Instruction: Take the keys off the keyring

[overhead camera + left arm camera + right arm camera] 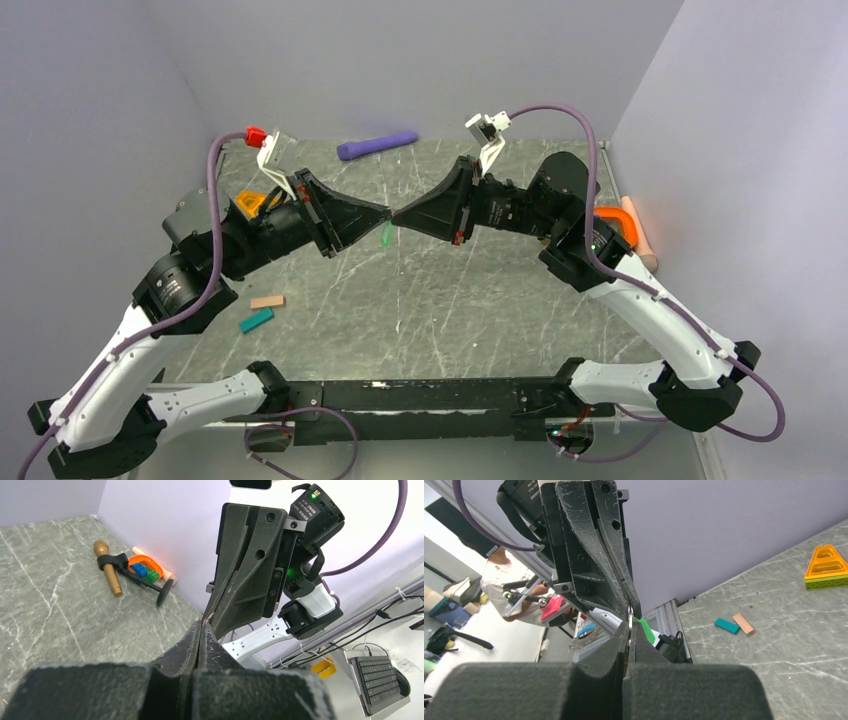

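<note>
Both of my grippers are raised above the middle of the table and meet tip to tip, the left gripper reaching in from the left and the right gripper from the right. Each has its jaws pressed together with no gap showing between the fingers in either wrist view. The keys, one tiny bright-green flat piece, hang just under the spot where my tips touch, clear of the tabletop. From my right wrist the green piece sticks out sideways right at the tips, beside a thin silvery sliver that may be the keyring; I cannot tell which of my grippers actually pinches it. Down on the marble-patterned surface near my left arm lie a tan block and a teal block, just beside each other, and an orange stepped wedge sits behind that arm. A purple cylinder lies at the far edge, well apart from my tips. Against the right wall rest a gold microphone and an orange piece with small blue and green bricks.
</note>
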